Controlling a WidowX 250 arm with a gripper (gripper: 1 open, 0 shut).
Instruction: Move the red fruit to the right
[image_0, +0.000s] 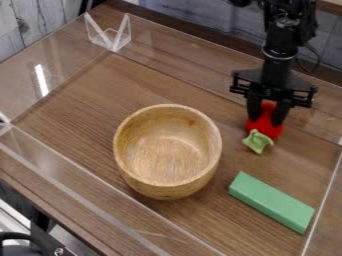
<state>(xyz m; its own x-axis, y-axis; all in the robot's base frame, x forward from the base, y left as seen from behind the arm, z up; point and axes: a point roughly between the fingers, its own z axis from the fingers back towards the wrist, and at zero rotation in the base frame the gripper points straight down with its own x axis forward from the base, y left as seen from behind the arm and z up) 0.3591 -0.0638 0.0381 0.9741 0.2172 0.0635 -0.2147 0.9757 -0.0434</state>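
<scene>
Camera view has the small red toy strawberry with its light-green leafy cap (263, 131) lying on the wooden tabletop (94, 100) at about 3 o'clock from the round wooden bowl (167, 150), and 12 o'clock of the flat green rectangular block (271, 201). The black gripper (273, 108) points straight down right over it, jaws parted a little around the red top. Looks like a grasp to me: close the jaws on the fruit.
</scene>
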